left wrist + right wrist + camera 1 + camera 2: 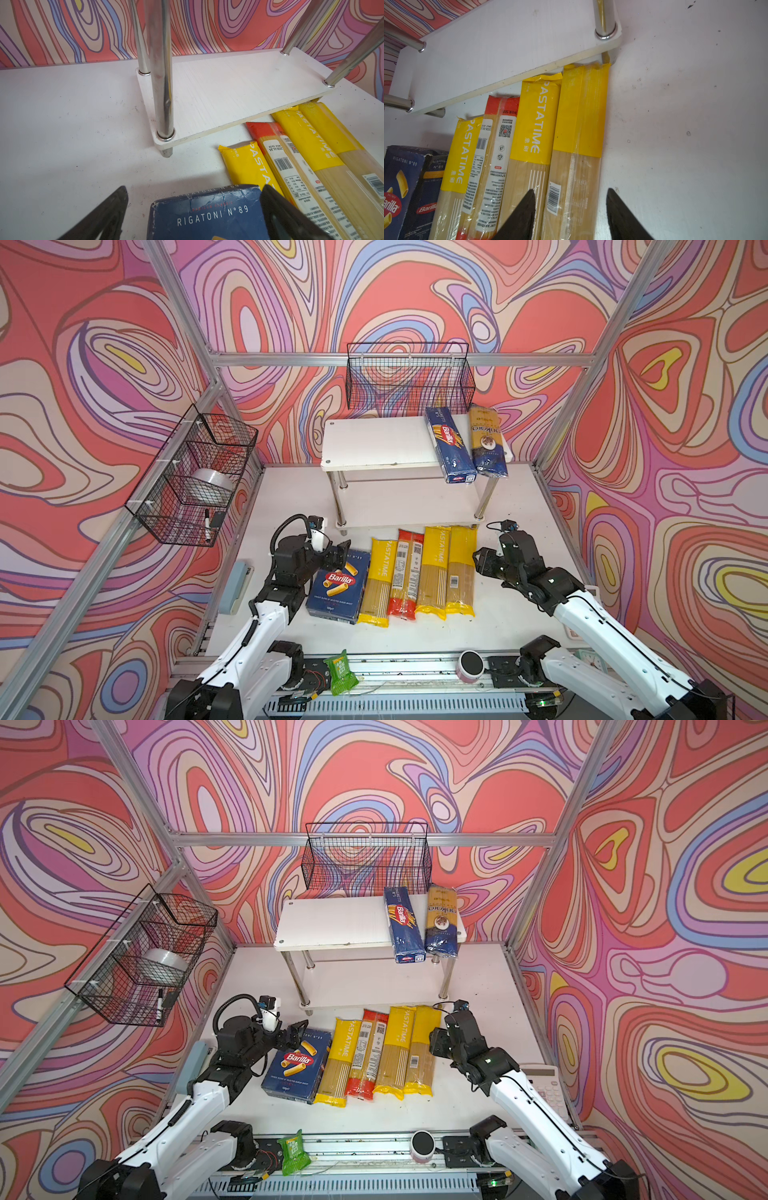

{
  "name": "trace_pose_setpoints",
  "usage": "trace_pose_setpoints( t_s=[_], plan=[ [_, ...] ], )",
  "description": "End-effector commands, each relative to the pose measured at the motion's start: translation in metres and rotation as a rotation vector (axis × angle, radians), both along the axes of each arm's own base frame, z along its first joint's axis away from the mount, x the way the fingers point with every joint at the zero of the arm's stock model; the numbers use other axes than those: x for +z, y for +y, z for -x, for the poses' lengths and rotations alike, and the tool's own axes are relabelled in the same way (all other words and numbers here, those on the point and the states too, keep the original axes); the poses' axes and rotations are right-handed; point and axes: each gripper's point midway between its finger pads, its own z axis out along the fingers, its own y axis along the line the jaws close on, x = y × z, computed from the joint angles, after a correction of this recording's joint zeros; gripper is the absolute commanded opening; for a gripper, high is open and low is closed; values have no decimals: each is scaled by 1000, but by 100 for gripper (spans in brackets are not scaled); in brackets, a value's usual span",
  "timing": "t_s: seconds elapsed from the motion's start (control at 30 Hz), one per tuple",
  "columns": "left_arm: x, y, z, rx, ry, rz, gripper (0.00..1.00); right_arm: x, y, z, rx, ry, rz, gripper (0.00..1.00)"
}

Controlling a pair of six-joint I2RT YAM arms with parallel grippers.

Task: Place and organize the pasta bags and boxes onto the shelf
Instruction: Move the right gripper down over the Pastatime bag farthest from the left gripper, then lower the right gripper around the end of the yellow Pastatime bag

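Straddling the rigatoni box (pixel 338 587), left gripper (pixel 337 556) with jaws apart, right gripper (pixel 481 562) spread over the outermost yellow bag (pixel 459 580), both lying before the shelf (pixel 374 443), spaghetti box (pixel 449 448) and blue bag (pixel 487 443) on its top board.

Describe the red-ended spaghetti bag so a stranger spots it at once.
Start at the white two-tier shelf. On the table before it lies a row of pasta packs; the red-ended bag is third from the left. It alone has red ends; its neighbours are yellow-ended bags.
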Motion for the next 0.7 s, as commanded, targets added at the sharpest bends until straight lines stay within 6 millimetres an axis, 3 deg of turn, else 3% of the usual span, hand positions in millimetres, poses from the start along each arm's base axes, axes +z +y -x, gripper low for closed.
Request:
trace_pose_setpoints(
  t_s=[0.0,0.23,0.67],
  plan=[
    [-5,2,3,-3,-3,-19,100,-14,1,0,-16,23,-24,58],
    [-6,4,5,8,-6,-23,100,-34,18,-14,26,81,-42,61],
    [-5,0,5,-19,-4,-21,100,-61,17,-17,56,158,39,71]
  ],
)
